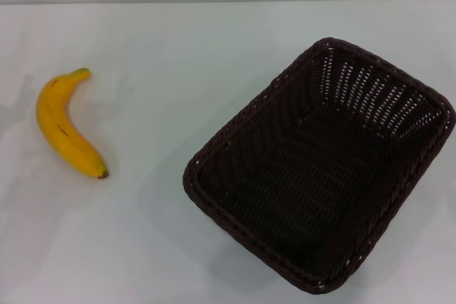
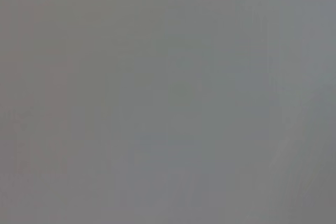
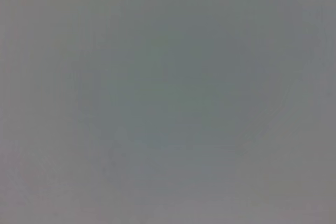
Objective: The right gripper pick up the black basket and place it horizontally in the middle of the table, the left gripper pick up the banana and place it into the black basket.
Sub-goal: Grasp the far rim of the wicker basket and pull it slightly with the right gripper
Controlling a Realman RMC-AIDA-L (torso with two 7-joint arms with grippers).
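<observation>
The black basket [image 1: 320, 169] sits crooked at the right of the table [image 1: 178, 48], banana [image 1: 68, 127] far left. No gripper is seen, so its grip cannot be told. The near rim should be gripped and turned level.

Head view: high, facing forward-down at table [image 1: 142, 247]; black basket [image 1: 320, 169] right of centre, banana [image 1: 68, 124] well left of basket. Both wrist views: uniform grey only, facing undeterminable; no visible overlap with head view.
</observation>
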